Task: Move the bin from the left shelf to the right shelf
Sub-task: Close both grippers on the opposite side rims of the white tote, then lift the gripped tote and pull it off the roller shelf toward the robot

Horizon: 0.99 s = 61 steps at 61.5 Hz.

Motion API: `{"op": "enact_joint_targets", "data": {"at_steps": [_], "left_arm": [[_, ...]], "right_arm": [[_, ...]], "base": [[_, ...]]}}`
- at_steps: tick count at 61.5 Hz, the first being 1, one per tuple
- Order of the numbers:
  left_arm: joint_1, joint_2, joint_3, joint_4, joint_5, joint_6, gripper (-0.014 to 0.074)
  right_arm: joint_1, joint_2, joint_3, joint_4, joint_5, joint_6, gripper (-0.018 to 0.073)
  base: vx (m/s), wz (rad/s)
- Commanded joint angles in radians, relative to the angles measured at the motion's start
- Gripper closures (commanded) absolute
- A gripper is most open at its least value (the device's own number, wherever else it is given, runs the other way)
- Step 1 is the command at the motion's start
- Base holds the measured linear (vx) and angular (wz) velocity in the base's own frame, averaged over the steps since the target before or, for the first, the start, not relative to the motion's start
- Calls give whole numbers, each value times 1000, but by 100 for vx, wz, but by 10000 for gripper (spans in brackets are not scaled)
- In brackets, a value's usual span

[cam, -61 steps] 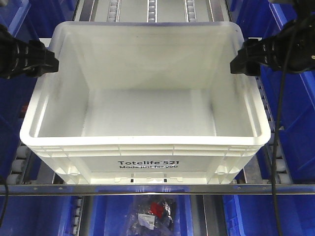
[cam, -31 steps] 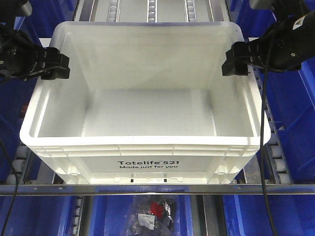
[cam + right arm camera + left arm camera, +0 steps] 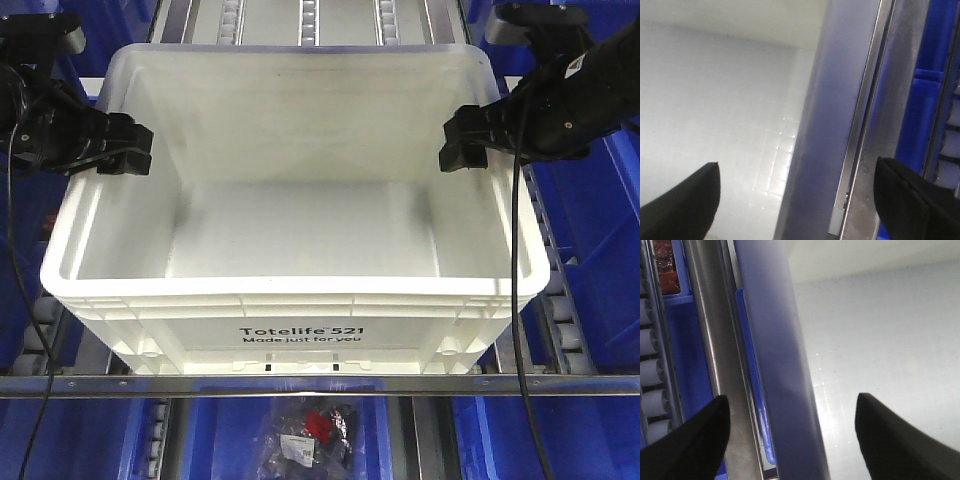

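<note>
Front cam: the white bin [image 3: 300, 295] sits between the left gripper [image 3: 125, 150] and right gripper [image 3: 462, 142], left wrist cam shows its fingers [image 3: 690, 445] spread wide straddling the bin's side wall, and right wrist cam's fingers [image 3: 680, 200] are spread the same way.

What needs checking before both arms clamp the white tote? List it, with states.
1. Left end effector open, straddling the left wall of the large white rectangular plastic tote: ok.
2. Right end effector open, straddling the right wall: ok.
3. Tote interior empty: ok.
4. Both end effectors roughly level, opposite each other: ok.
5. Low enough to catch under the thick rim: cannot tell.
6. Right shelf slot free: cannot tell, out of view.
</note>
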Motion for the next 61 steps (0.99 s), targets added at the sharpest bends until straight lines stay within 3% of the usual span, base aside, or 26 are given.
{"op": "enact_joint_targets", "data": {"at_steps": [1,42,52,61], "left_arm": [[-5,-33,-34,-13,-39,-9,91],[-6,-13,-34,-13,-47,1,119],[-6,-13,-34,-14,-48,25,286],[-6,-13,-34,-14,-49,25,543]], "right_arm": [[-2,-24,-32,15,-44,-15,-34],[-2,17,-32,16,-45,-25,-19],[-2,17,-32,16,-50,-25,105],[-2,17,-32,17,-54,-25,361]], "base": [[0,0],[0,0],[0,0],[0,0]]}}
